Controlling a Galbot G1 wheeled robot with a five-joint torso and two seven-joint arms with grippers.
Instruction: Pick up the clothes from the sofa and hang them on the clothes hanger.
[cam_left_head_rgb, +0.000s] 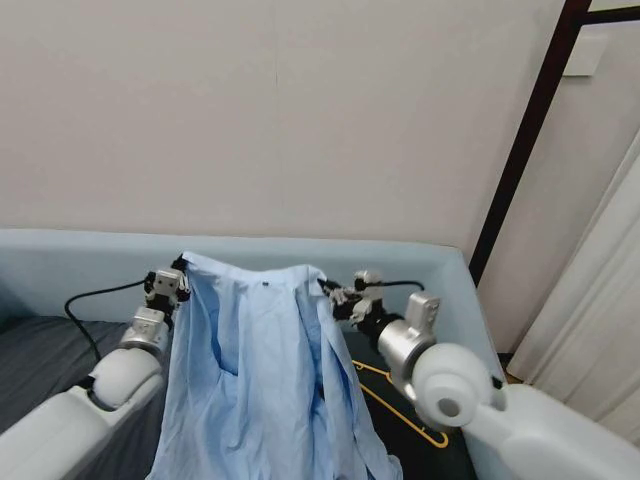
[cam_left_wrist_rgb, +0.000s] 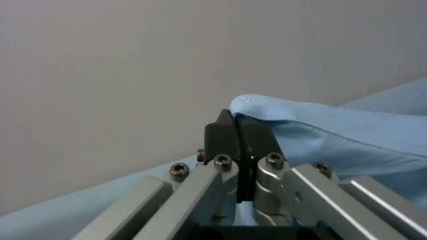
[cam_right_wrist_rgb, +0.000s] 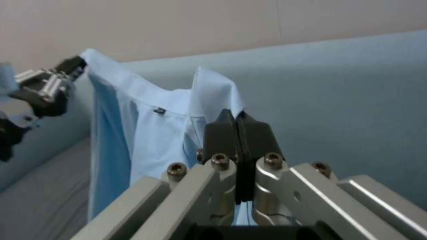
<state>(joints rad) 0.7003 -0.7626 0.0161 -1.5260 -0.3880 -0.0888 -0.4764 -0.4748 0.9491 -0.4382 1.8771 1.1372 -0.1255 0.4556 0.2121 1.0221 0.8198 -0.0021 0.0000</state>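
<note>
Light-blue cloth hangs spread above the sofa (cam_left_head_rgb: 60, 265): the shirt (cam_left_head_rgb: 255, 370) is held up by its top edge between the two grippers, in front of the sofa's backrest, and its body falls in loose folds over the dark seat (cam_left_head_rgb: 40, 350); the collar runs along the raised edge to the right gripper, level with the top of the backrest. The left gripper (cam_left_head_rgb: 178, 285) is at the shirt's corner toward the sofa's left end; in the left wrist view its black pads (cam_left_wrist_rgb: 221, 137) are pressed together, with a fold of the shirt's edge pinched between them and the rest of the cloth trailing off to one side against the pale wall (cam_left_wrist_rgb: 133, 75). The right gripper (cam_left_head_rgb: 335, 295) is at the other corner, nearer the sofa's right armrest; in the right wrist view its pads (cam_right_wrist_rgb: 220, 131) are likewise closed tight on the edge of the shirt beside the collar, and the left gripper shows farther off at the far corner, so that the cloth runs between the two. A yellow wire hanger (cam_left_head_rgb: 400, 405) lies flat on the sofa's seat beneath the right arm, partly hidden by the shirt's hem; a black cable (cam_left_head_rgb: 95, 295) loops from the left wrist across the backrest.
</note>
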